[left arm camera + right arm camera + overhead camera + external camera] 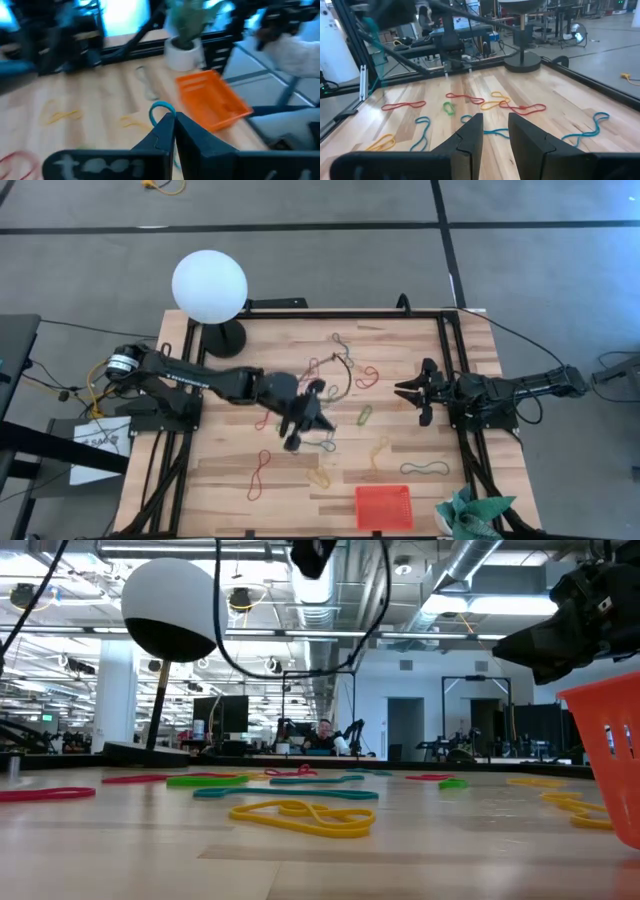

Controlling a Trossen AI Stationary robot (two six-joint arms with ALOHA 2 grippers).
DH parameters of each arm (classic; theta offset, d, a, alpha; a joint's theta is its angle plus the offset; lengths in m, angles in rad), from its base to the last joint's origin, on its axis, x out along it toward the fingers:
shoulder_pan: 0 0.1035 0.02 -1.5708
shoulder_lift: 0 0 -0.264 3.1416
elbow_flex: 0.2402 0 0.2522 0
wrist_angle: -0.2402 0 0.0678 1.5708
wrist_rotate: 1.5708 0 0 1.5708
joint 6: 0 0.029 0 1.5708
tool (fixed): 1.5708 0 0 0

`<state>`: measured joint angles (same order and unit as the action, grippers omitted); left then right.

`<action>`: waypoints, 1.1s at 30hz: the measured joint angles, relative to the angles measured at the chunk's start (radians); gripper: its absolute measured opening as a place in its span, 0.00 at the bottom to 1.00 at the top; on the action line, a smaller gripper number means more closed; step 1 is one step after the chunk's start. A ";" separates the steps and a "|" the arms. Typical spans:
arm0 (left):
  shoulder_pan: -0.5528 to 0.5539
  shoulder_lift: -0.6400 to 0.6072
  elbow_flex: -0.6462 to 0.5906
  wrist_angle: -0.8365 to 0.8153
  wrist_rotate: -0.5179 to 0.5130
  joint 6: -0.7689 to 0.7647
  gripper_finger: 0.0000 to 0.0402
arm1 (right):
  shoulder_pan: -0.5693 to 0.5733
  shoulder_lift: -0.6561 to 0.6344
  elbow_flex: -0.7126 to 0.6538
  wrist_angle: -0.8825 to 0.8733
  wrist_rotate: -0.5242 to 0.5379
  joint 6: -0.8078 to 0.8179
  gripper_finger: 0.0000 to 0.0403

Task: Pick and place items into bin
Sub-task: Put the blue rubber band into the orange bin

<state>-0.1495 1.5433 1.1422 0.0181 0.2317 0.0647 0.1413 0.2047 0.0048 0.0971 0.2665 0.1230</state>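
My left gripper (306,430) is over the middle of the table, raised above the wood, and shut on a teal rubber band (161,107). Many rubber bands lie flat on the table: red (367,377), green (364,416), yellow (318,475), dark (425,469). More of them, teal (285,793) and yellow (305,817), show in the low view. The red-orange bin (384,506) stands at the table's near edge, right of the left gripper. My right gripper (412,398) waits open at the table's right side, touching nothing. My left gripper pinches the teal rubber band between its two shut fingertips (167,125). A small loop of the band (159,106) sticks out past the tips. In the right wrist view the rest of the band (372,45) hangs slack below the gripper, clear of the table.
A lamp with a white globe (209,285) stands at the far left corner. A teal-green plant in a white pot stands at the near right corner beside the bin (212,100). Black frame rails (455,360) run along the table's sides. A person sits far off in the room (322,735).
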 joint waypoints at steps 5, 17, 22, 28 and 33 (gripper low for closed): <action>-0.103 0.001 0.012 0.022 -0.001 0.000 0.00 | 0.000 0.000 0.000 0.000 0.000 0.000 0.22; -0.215 0.174 0.017 0.396 0.000 -0.058 0.00 | 0.000 -0.001 0.000 0.015 -0.002 0.098 0.22; -0.220 0.304 0.122 0.374 0.001 -0.042 0.00 | 0.000 -0.001 0.000 0.013 -0.002 0.116 0.22; -0.210 0.449 0.326 0.257 0.001 0.023 0.00 | 0.000 -0.001 0.000 0.011 -0.002 0.115 0.22; -0.208 0.568 0.500 0.065 0.001 0.030 0.00 | 0.000 -0.001 0.000 0.008 -0.002 0.115 0.22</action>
<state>-0.3580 2.1111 1.6427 0.0836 0.2325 0.0948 0.1413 0.2035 0.0045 0.1055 0.2642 0.2379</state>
